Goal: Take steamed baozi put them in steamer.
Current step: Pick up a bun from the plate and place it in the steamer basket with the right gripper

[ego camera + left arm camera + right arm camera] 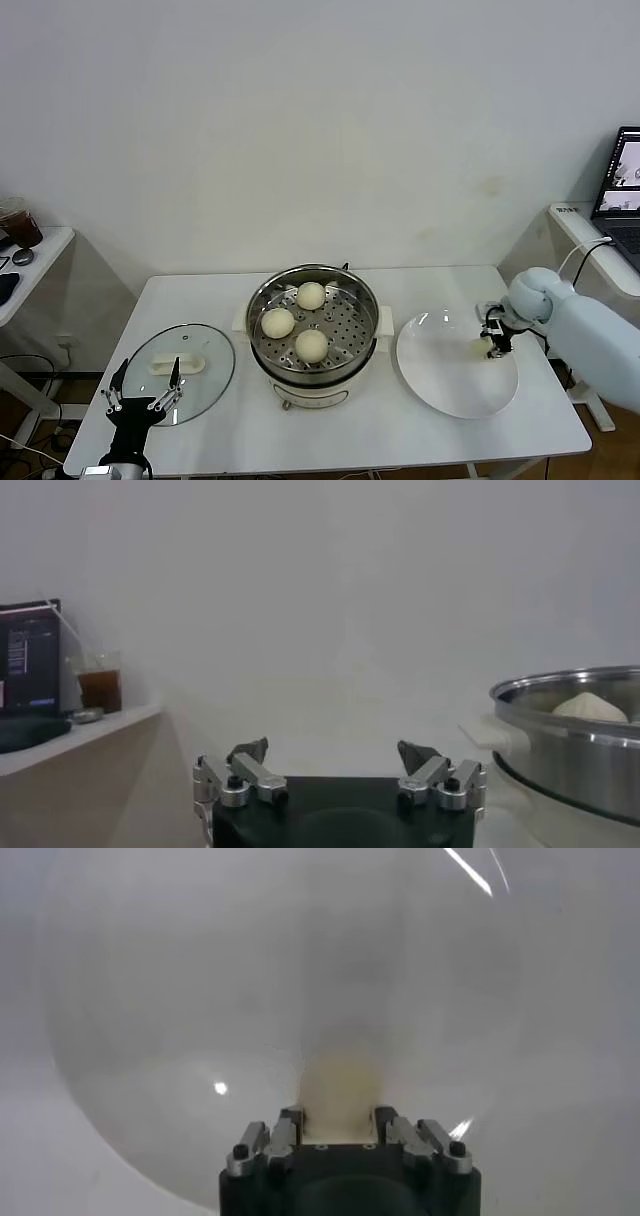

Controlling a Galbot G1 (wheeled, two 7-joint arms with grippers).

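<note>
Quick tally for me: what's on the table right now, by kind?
Baozi in the steamer: 3
Baozi on the plate, in the right claw: 1
Steamers: 1
Plates: 1
Glass lids: 1
Total: 7

Right gripper [339,1116] fingers [291,1120] clamped on baozi [340,1084] over plate [150,998]

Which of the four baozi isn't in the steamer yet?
The baozi on the white plate, with the right gripper shut on it. The other three already sit on the perforated tray of the steamer.
</note>
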